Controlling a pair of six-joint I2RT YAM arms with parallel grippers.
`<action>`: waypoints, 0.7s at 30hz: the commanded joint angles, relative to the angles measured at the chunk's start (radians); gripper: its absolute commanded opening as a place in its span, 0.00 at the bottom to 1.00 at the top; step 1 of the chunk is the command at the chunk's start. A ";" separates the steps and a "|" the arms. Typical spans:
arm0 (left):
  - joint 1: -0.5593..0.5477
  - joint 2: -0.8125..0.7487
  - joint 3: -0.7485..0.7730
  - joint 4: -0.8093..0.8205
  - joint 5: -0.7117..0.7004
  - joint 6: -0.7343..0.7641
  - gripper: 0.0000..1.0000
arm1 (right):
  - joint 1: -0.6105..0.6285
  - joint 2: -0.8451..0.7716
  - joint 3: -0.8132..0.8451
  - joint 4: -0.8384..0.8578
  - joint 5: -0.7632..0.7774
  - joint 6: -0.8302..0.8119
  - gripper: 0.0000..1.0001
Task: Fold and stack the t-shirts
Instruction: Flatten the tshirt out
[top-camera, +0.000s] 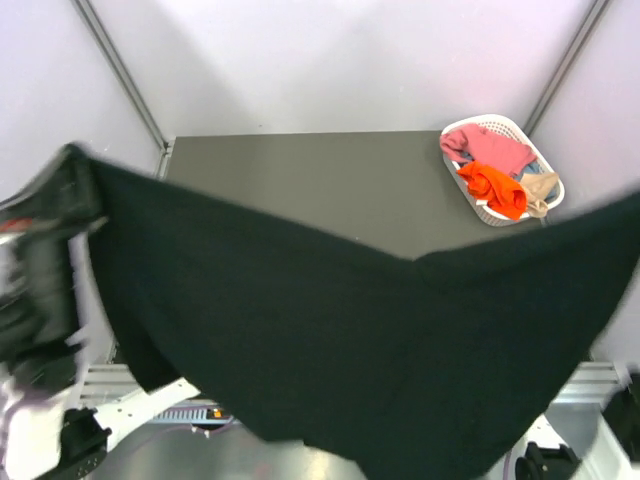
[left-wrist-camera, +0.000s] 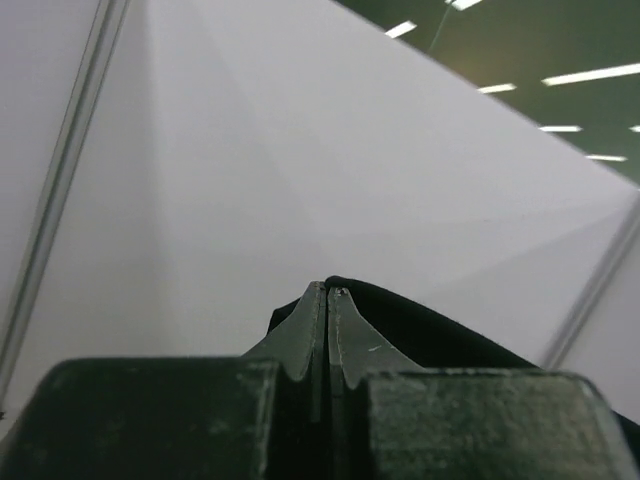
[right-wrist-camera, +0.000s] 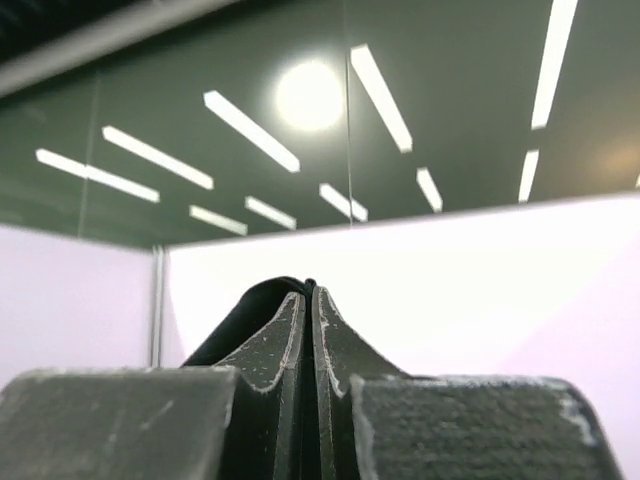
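A large black t-shirt (top-camera: 320, 340) hangs stretched in the air across the top external view, sagging in the middle and hiding the table's near half. My left gripper (left-wrist-camera: 327, 288) is raised at the far left (top-camera: 72, 160), shut on one top corner of the cloth (left-wrist-camera: 430, 330). My right gripper (right-wrist-camera: 308, 290) is shut on the opposite corner (right-wrist-camera: 250, 305); it lies past the right edge of the top external view. Both wrist cameras point upward at walls and ceiling. Pink (top-camera: 495, 148), orange (top-camera: 495, 188) and beige (top-camera: 540, 192) t-shirts lie crumpled in the basket.
A white slatted basket (top-camera: 452, 133) stands at the back right corner of the dark grey table (top-camera: 330, 180). White walls with metal posts (top-camera: 120, 70) close in the back and sides. The arm bases (top-camera: 75, 440) sit at the near edge.
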 joint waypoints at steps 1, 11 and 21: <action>0.001 0.157 -0.165 0.164 -0.110 0.130 0.00 | -0.008 0.161 -0.121 0.071 -0.092 0.008 0.00; 0.234 0.490 -0.494 0.325 -0.359 0.010 0.00 | 0.087 0.463 -0.510 0.261 -0.121 -0.106 0.00; 0.549 1.011 -0.283 0.091 -0.236 -0.284 0.00 | 0.116 0.991 -0.262 0.192 -0.087 -0.146 0.00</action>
